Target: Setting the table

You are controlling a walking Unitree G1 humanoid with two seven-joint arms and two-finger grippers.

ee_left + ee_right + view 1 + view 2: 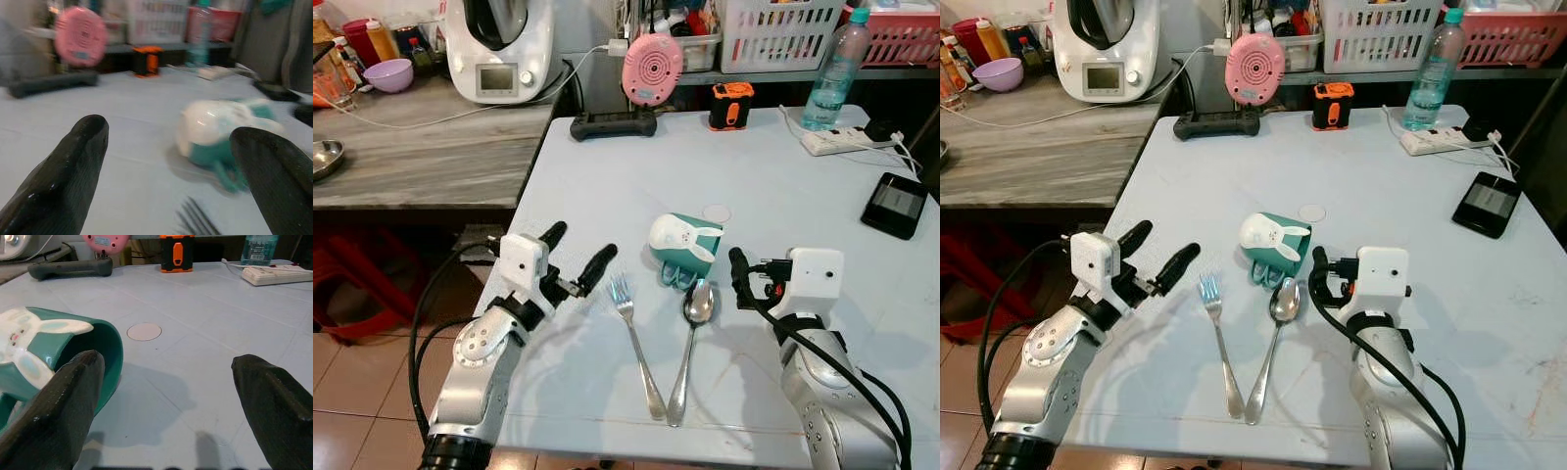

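On the table, fork and spoon lie placed; both grippers, left and right, gape wide and empty; righting the tipped mug seems next.

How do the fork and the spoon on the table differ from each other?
The fork lies to the robot's left of the spoon. The fork ends in tines, the spoon in a rounded bowl. The spoon's bowl lies close against the tipped green mug; the fork's tines lie apart from it. Both are silver, and their handles converge towards the robot.
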